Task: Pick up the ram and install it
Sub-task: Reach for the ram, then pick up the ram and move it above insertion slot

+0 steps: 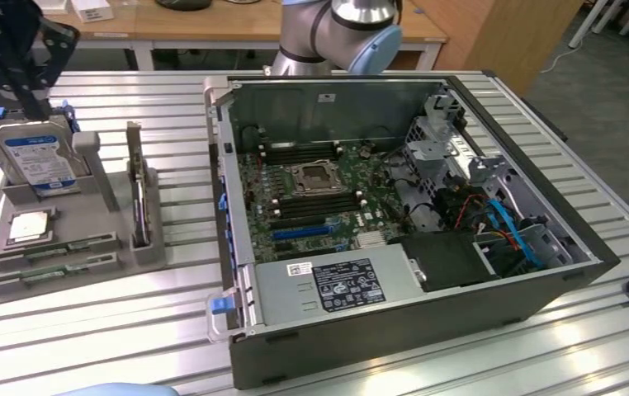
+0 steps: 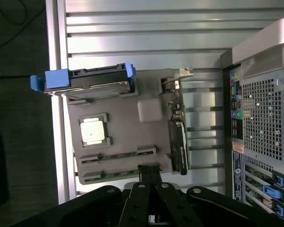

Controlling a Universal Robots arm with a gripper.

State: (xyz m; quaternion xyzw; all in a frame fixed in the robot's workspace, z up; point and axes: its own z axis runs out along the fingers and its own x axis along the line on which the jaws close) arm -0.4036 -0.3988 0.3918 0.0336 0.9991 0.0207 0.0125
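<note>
In the exterior view, the claw (image 1: 37,103) hangs at the far left, above the counter (image 1: 403,363) and just over the hard drive (image 1: 34,157). It holds nothing and touches nothing. A gray tray (image 1: 73,280) sits on the counter at the exterior view's left. The hard drive stands upright at the tray's far end. The ram (image 1: 56,247) lies flat in a slot at the near end of the tray, well apart from the claw. A second stick (image 1: 50,271) lies in the next slot, just beside it on the near side. A silver CPU (image 1: 28,225) rests between the ram and the hard drive. A card (image 1: 135,186) stands on edge along the tray's right side. The open PC case (image 1: 403,313) lies to the right of the tray.

In the wrist view, the claw (image 2: 150,169) is closed, with its two fingers (image 2: 145,177) pressed together and nothing between them. The tips point at the tray (image 2: 149,125), at the end where the slots are. The ram (image 2: 118,154) lies one slot beyond the tips, toward the CPU (image 2: 93,131). The second stick (image 2: 111,174) lies just beside the tips. The hard drive (image 2: 90,81), the card (image 2: 178,142) and the PC case (image 2: 262,118) are seen here too.
</note>
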